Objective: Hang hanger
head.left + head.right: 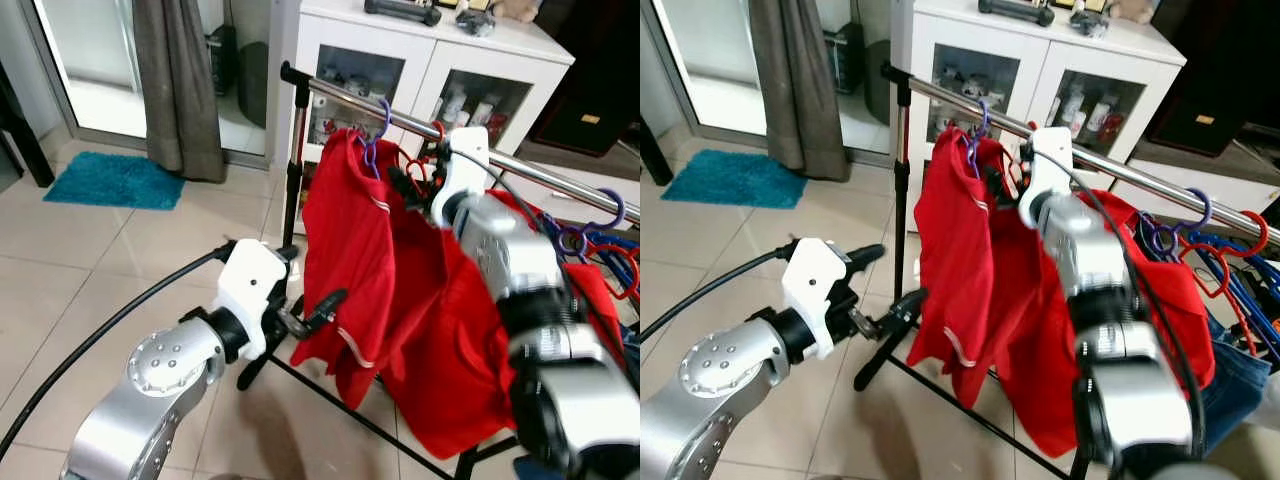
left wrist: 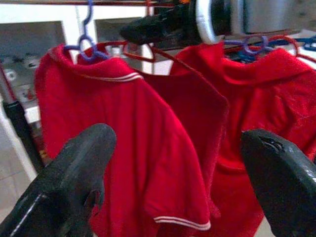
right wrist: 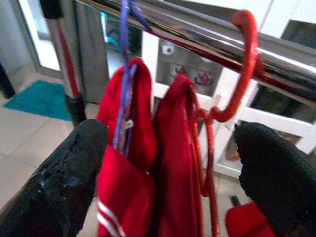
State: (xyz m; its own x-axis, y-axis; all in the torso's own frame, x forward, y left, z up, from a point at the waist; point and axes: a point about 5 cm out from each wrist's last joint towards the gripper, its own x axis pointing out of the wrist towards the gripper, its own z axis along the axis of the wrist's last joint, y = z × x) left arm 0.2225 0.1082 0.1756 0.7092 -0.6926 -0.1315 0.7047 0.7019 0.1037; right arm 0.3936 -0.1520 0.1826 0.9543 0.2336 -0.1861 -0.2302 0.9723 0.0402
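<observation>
A chrome rail (image 1: 400,118) crosses a clothes rack. A purple hanger (image 1: 375,135) hooked on it carries a red polo shirt (image 1: 350,260). Beside that, a red hanger (image 3: 232,98) has its hook over the rail and carries a second red shirt (image 1: 450,340). My right gripper (image 1: 410,180) is raised just below the rail, open, its fingers (image 3: 64,177) spread either side of the red hanger without gripping it. My left gripper (image 1: 890,278) is open and lower down, pointing at the polo shirt from the rack's left end, a little short of the cloth.
The rack's black post (image 1: 292,170) and floor bar (image 1: 350,410) stand close to my left gripper. More purple, red and blue hangers (image 1: 600,235) crowd the rail's right end. A white cabinet (image 1: 400,50) is behind; a grey curtain (image 1: 180,80) and teal mat (image 1: 115,180) lie left.
</observation>
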